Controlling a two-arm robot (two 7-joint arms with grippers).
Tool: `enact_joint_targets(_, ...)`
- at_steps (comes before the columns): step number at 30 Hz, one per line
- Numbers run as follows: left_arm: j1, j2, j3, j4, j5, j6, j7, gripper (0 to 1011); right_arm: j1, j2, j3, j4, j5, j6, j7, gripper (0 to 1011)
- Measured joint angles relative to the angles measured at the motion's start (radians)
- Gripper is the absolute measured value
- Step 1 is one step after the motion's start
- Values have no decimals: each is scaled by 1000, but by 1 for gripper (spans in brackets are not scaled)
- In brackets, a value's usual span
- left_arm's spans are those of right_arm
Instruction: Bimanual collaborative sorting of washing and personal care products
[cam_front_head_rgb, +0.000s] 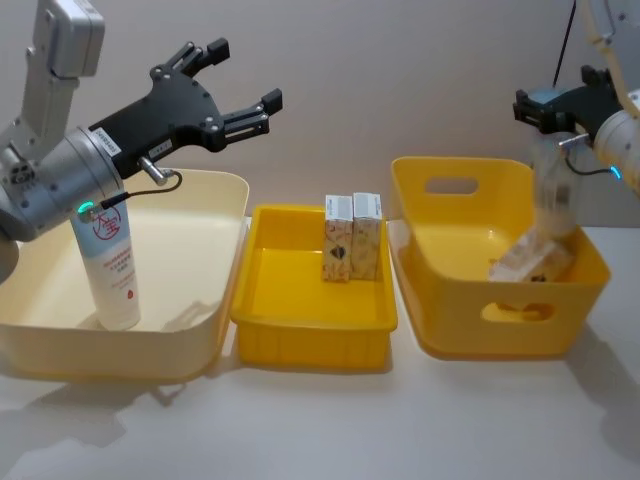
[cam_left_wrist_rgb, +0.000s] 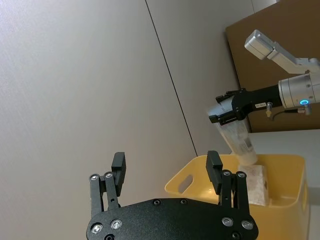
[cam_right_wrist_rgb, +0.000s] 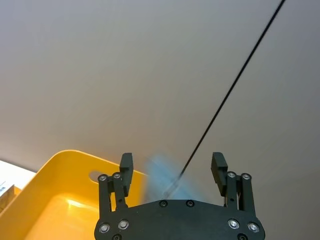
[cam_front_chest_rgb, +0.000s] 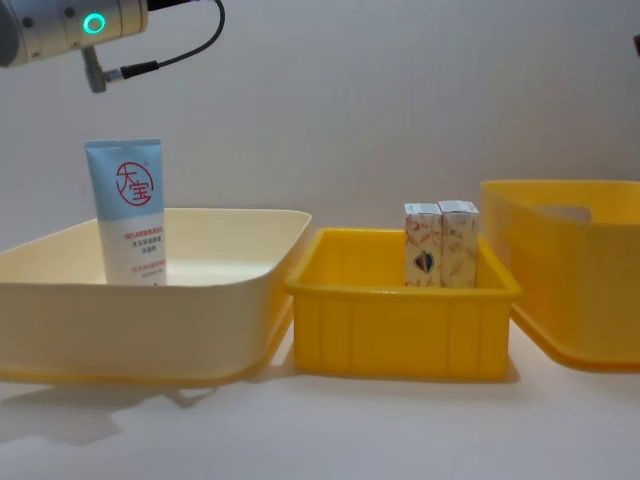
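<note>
On the table: cream tub (cam_front_head_rgb: 215, 190) at 9 o'clock with the light-blue tube (cam_front_head_rgb: 108, 265) upright inside; stiff-ish, light, grip mid-body. Two cartons (cam_front_head_rgb: 351, 236) upright in the centre tray (cam_front_head_rgb: 270, 300), crushable. Another light-blue tube, blurred, over the yellow bin (cam_front_head_rgb: 500, 320) at 3 o'clock, stiff-ish, slippery. Left gripper (cam_front_head_rgb: 240, 75) spread wide, empty. Right gripper (cam_right_wrist_rgb: 172, 167) spread wide, not gripping.
</note>
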Motion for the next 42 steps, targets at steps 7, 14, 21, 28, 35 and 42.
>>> enact_joint_targets(7,0,0,0,0,0,0,0,1001,21,-3,13,29,4,18,-1,1001)
enact_joint_targets(14,0,0,0,0,0,0,0,1001,32,-5,20,45,7,28,-2,1001)
enact_joint_targets(21,0,0,0,0,0,0,0,1000,39,-6,25,54,8,34,-2,1001)
enact_joint_targets(28,0,0,0,0,0,0,0,1001,44,-6,28,60,8,37,-2,1001)
enact_joint_targets(35,0,0,0,0,0,0,0,1000,46,-7,29,64,9,39,-2,1001)
enact_joint_targets(42,0,0,0,0,0,0,0,1000,47,-7,29,65,9,40,-2,1001)
